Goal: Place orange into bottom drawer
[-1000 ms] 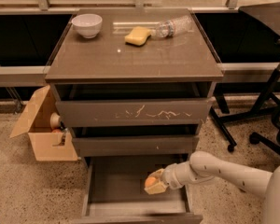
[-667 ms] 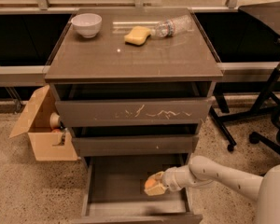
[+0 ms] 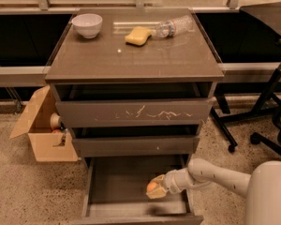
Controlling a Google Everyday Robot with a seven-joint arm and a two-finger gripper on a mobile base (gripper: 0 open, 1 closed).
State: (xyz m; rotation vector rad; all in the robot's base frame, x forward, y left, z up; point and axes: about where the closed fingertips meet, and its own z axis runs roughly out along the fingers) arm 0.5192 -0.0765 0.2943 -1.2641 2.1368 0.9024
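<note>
Down at the floor level, the bottom drawer (image 3: 97, 182) of the grey-brown cabinet (image 3: 136, 60) is pulled far out, and its plain grey inside is visible. The white arm (image 3: 218, 173) of the robot reaches into it from the right side, and the gripper (image 3: 154, 190) is low inside the drawer, near the right wall and close to the front. Its 2 fingers are clenched around the orange (image 3: 151, 186), so the fruit is inside the space of the drawer, but I cannot tell if it touches the drawer floor. Above, the narrow middle drawer (image 3: 136, 146) and the upper drawer (image 3: 133, 112) with the scratched front both stand a little open. On top of the cabinet I see 3 things: a white bowl (image 3: 87, 25) at the back left corner, a yellow sponge (image 3: 137, 35) near the middle of the back, and a clear plastic bottle (image 3: 174, 27) lying on its side just beside the sponge. An open cardboard box (image 3: 46, 134) stands on the floor to the left of the cabinet.
</note>
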